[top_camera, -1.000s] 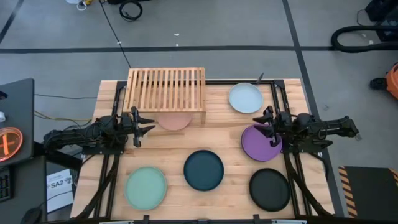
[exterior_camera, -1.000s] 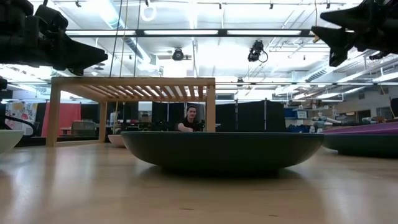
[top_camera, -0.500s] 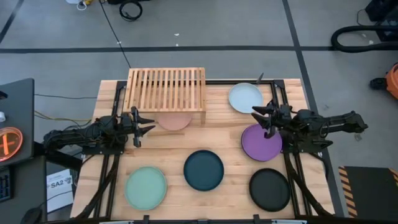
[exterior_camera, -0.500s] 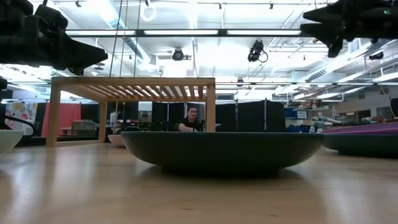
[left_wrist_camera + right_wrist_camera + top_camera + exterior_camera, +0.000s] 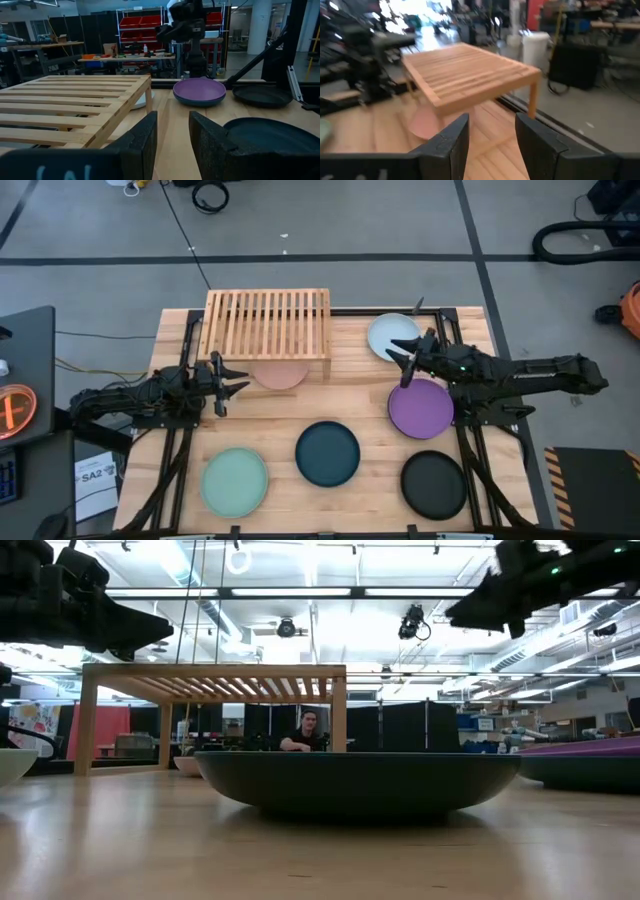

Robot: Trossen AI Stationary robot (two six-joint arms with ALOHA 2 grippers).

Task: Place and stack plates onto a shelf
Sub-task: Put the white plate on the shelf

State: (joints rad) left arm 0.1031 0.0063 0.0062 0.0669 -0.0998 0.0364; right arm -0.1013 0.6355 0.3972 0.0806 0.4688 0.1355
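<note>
Hovering over pale blue plate (image 5: 392, 337), right end effector (image 5: 400, 350) spread, left end effector (image 5: 236, 373) spread, floor sheet (image 5: 93, 478) reading "SA2"

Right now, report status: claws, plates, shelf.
Right claw open, empty, between pale blue plate and purple plate. Left claw open, waiting beside shelf. Shelf top bare; pink plate underneath.

A person (image 5: 306, 732) sits beyond the tabletop (image 5: 370, 408); red bins (image 5: 145, 19) fill a rack behind it.
</note>
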